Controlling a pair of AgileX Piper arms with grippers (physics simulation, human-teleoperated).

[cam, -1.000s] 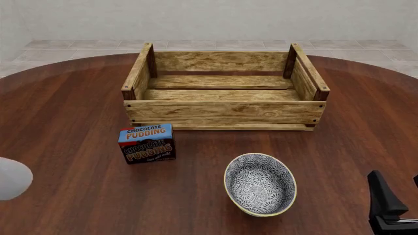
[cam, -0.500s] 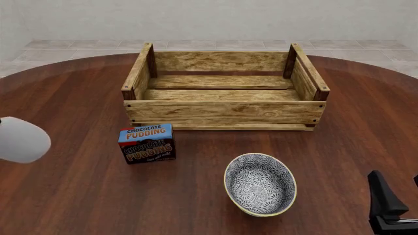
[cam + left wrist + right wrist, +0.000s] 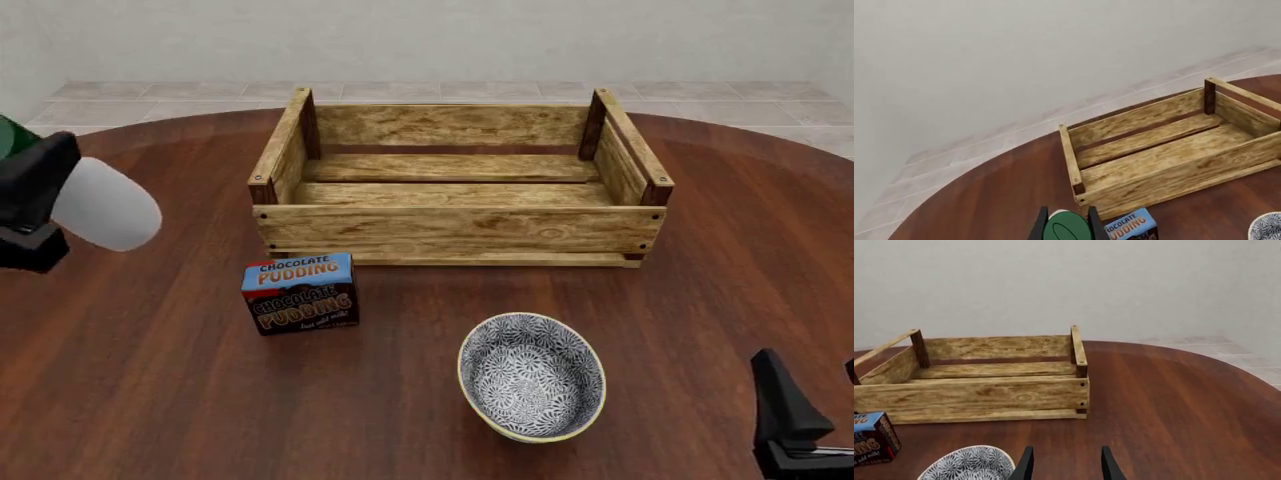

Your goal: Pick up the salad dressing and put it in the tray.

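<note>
My left gripper (image 3: pixel 34 200) is clenched on the salad dressing (image 3: pixel 107 205), held tilted above the table's left side, well left of the tray (image 3: pixel 461 228); I judge the carry should rise clear of the near-left corner post, then lower over the slatted floor before release; the pudding box (image 3: pixel 300 292) lies below the path. The left wrist view shows the green cap (image 3: pixel 1066 227) between the fingers; the front view shows the white body; my right gripper (image 3: pixel 1064 465) idles, parted, near the bowl (image 3: pixel 531 376).

One bottle (image 3: pixel 104 205), one crate (image 3: pixel 461 230), one pudding box (image 3: pixel 300 292), one bowl (image 3: pixel 531 376) and two tools, left (image 3: pixel 34 200) and right (image 3: pixel 1064 465).
</note>
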